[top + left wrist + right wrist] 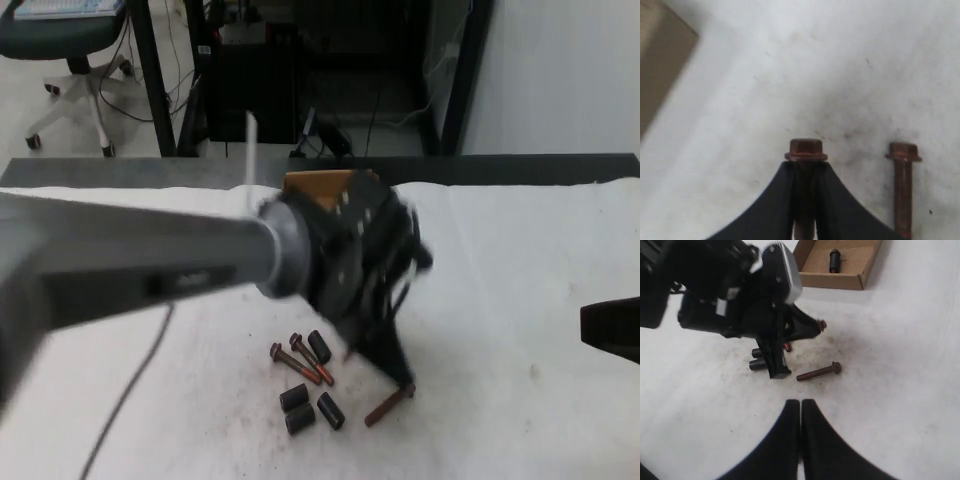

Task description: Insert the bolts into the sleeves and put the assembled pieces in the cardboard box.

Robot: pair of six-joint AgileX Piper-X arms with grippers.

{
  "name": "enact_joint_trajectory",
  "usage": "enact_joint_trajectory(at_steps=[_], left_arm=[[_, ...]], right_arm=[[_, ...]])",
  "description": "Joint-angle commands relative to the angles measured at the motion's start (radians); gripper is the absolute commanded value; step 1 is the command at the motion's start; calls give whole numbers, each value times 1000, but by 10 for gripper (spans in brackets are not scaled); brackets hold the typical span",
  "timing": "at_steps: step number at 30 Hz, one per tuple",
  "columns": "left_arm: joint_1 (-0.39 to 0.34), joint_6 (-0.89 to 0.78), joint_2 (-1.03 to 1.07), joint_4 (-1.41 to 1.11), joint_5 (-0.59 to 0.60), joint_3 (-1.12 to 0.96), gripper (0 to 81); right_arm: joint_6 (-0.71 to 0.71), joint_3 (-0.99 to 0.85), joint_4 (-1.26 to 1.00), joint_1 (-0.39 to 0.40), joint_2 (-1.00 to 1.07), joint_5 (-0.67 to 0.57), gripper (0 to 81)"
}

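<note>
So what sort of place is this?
Probably a robotics lab or test room rather than a factory: an arm hangs over a cloth-covered bench with loose bolts, and a chair and a rack stand behind.

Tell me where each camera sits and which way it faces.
High: behind the arms, looking forward and down on the bench; left arm crosses it.
Left wrist: on the left arm, looking down past the left gripper, shut on a bolt.
Right wrist: on the right arm, looking over the shut right gripper at the box.
Shared: both wrist views show a loose bolt.
</note>
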Motion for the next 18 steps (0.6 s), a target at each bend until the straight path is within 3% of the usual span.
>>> enact_joint_trajectory(at_steps=[1,4,10,18], left_arm=[[7,-27,-158,-84,-102,-16,4],[23,-96,-264,-106,-157,-13,4],[78,-256,-437,-73,-153,14,4],[219,-287,-745,-78,-94,293,4]], right_arm=[[-15,-1,1,-4,-11,-6,8],[-4,-1,1,-4,-11,-6,8],[79,-1,-119,-4,12,-10,8],[148,-3,-327,25,188,-117,8]])
